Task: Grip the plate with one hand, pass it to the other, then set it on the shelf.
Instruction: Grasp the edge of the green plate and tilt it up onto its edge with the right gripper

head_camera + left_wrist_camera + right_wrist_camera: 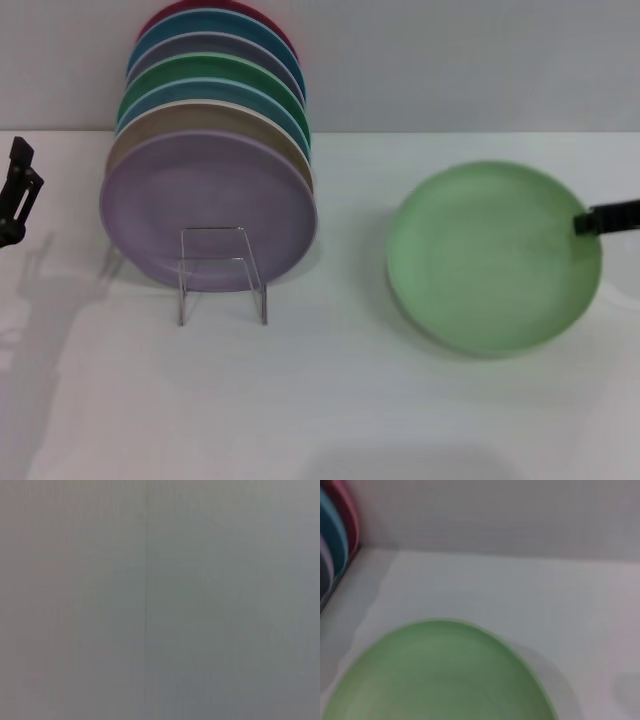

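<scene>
Mint-green plate [495, 258] sits on the right side of the white table [330, 400], well apart from the shelf [222, 273]. Right gripper [606, 219] comes in from the right edge, its black tip over the plate's right rim; the fingers are clamped on the rim. Right wrist view shows the plate's [440, 675] face close up, with the table and wall beyond. Left gripper [18, 190] hangs at the far left edge, apart from everything; its fingers are wide open. Shelf stands back-left, its wire loop before a lilac plate [207, 210] that fronts a leaning row of coloured plates [215, 85].
</scene>
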